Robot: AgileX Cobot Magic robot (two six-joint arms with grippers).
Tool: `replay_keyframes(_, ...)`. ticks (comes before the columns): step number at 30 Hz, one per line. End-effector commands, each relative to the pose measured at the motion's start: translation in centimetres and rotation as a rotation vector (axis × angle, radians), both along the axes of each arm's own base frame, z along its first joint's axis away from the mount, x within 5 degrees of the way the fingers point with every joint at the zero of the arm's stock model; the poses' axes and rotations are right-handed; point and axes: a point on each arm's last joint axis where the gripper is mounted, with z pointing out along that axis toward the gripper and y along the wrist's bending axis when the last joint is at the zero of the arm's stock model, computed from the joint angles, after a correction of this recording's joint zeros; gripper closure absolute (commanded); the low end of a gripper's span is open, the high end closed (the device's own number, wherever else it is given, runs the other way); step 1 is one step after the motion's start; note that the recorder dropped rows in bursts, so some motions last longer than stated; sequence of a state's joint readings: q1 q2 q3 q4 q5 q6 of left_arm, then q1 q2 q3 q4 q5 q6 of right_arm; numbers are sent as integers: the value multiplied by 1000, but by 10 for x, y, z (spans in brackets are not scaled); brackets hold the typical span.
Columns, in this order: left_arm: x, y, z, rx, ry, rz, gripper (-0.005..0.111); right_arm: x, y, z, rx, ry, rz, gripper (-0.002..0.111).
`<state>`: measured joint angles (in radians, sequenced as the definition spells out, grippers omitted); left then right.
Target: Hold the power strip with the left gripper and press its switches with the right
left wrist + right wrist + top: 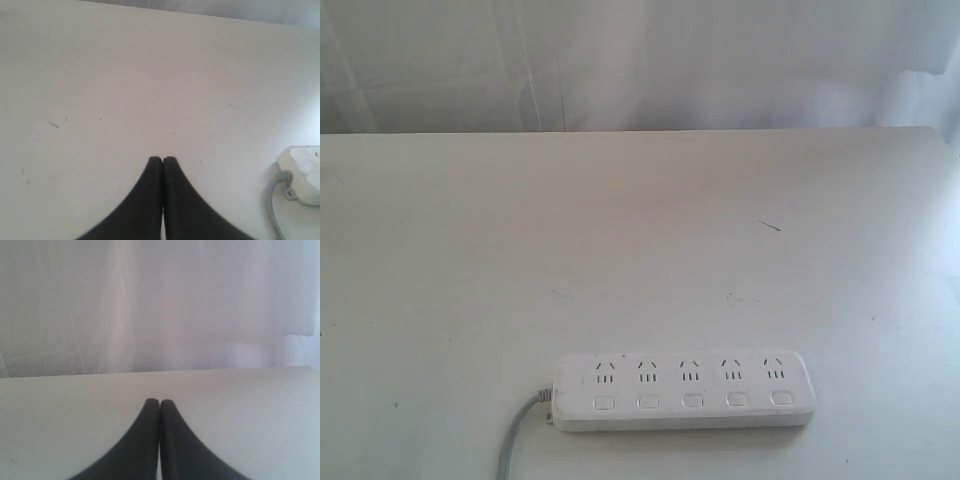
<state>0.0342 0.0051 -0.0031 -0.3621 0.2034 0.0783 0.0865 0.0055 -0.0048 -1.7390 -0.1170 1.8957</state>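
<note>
The long white power strip (684, 391) lies flat near the front edge of the white table (620, 240), its five switches (692, 401) in a row along its near side. A grey cord (517, 435) leaves its left end. Neither arm shows in the exterior view. In the left wrist view my left gripper (162, 159) is shut with nothing in it, over bare table, and the strip's cord end (302, 172) sits off to one side, apart from it. My right gripper (159, 401) is also shut and empty above the table; the strip is out of that view.
A white curtain (640, 60) hangs behind the table's far edge (640, 131). A small dark mark (771, 226) lies on the tabletop right of centre.
</note>
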Motion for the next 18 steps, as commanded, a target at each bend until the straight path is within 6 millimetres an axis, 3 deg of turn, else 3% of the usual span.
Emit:
replay_keyframes(1, -1, 3, -4, -94, 49, 68, 107, 0, -1, -1, -15, -3, -11, 108)
replay_keyframes(8, -1, 10, -6, -155, 68, 168, 107, 0, -1, -1, -15, -3, -11, 108)
replay_keyframes(12, -1, 13, -7, 2, 66, 150, 107, 0, -1, -1, -15, -3, -11, 108)
replay_keyframes(18, -2, 13, -8, 76, 78, 123, 107, 0, -1, -1, -15, -3, -11, 108)
